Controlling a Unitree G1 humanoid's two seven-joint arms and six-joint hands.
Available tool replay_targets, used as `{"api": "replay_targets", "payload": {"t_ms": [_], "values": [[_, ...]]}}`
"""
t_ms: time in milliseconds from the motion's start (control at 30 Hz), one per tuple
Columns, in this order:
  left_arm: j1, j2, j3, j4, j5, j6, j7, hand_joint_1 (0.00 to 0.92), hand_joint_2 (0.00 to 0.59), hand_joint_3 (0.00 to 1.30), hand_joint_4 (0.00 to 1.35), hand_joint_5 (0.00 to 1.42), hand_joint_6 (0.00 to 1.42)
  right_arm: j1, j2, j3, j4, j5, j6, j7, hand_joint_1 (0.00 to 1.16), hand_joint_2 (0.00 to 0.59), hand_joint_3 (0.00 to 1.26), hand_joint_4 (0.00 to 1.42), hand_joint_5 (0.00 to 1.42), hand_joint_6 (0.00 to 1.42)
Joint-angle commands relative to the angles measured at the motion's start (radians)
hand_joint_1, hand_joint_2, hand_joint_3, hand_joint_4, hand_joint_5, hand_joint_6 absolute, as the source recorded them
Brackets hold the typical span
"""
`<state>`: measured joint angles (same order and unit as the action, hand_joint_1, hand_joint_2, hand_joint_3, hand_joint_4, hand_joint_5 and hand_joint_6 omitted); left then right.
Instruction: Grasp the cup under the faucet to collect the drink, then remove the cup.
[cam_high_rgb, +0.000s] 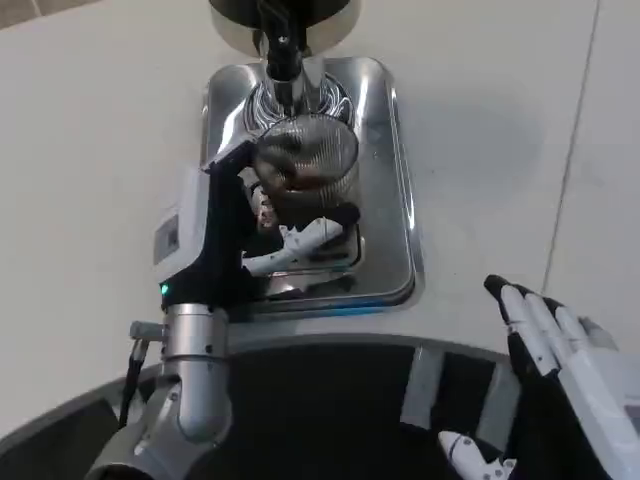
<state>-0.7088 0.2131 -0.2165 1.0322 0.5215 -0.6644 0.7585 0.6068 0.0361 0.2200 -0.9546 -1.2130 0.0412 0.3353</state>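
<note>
The left hand (285, 235) grips the ribbed clear glass cup (305, 165) under the black faucet (280, 45). A tilt on withdrawal could spill drink onto the shiny steel drip tray (395, 200). The right hand (545, 335) waits with its fingers spread, holding nothing.

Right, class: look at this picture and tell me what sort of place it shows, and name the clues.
Probably a drinks-dispensing station set up on a white table, perhaps a test bench. Clues: a faucet over a shiny metal drip tray, and a ribbed glass cup held beneath it by the robot's left hand.
</note>
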Motion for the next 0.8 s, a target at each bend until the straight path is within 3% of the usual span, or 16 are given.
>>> {"api": "replay_targets", "payload": {"t_ms": [33,200,467,800], "values": [[0.043,0.033,0.010,-0.038,-0.001,-0.032,0.010,0.738,0.046,1.07,1.26,1.33,1.42,0.012,-0.020,-0.011,0.018,0.024,-0.014,-0.036,0.32,0.419,0.00,0.00,0.00,0.00],[0.082,0.059,0.014,-0.080,0.004,-0.046,0.010,0.736,0.032,1.09,1.28,1.34,1.42,-0.010,-0.038,-0.029,0.040,0.044,-0.009,-0.049,0.32,0.420,0.00,0.00,0.00,0.00],[0.135,0.089,0.030,-0.155,-0.001,-0.075,0.001,0.744,0.029,1.13,1.29,1.36,1.42,-0.057,-0.038,-0.021,0.058,0.033,0.005,-0.041,0.31,0.421,0.00,0.00,0.00,0.00],[0.188,0.099,0.067,-0.234,-0.021,-0.091,-0.035,0.753,0.039,1.15,1.31,1.36,1.42,-0.107,-0.041,-0.017,0.079,0.029,0.017,-0.027,0.31,0.421,0.00,0.00,0.00,0.00]]}}
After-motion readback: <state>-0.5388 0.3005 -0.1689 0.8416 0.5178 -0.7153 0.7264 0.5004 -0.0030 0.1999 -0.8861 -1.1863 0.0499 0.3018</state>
